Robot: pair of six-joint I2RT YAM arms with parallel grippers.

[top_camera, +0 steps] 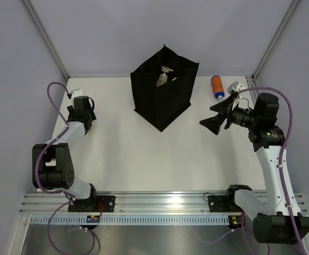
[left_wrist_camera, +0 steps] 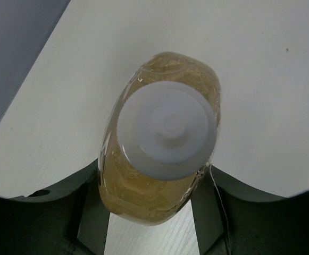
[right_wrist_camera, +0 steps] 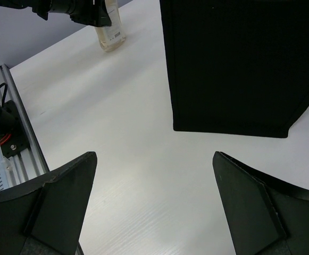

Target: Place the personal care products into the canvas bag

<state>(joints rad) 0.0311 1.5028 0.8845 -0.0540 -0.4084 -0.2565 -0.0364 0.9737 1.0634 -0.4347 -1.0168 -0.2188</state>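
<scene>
The black canvas bag (top_camera: 165, 101) stands upright at the back middle, and a tan bottle with a beige cap (top_camera: 165, 77) shows inside it. My left gripper (top_camera: 78, 106) at the far left is shut on the golden-yellow bottle with a cream cap (left_wrist_camera: 165, 133), which stands on the table; the bottle also shows in the right wrist view (right_wrist_camera: 110, 37). An orange cylinder with a blue cap (top_camera: 217, 87) lies at the back right. My right gripper (top_camera: 206, 115) is open and empty, right of the bag (right_wrist_camera: 239, 64).
Grey walls with aluminium posts close in the table at the left, back and right. The arms' mounting rail (top_camera: 165, 204) runs along the near edge and shows in the right wrist view (right_wrist_camera: 5, 138).
</scene>
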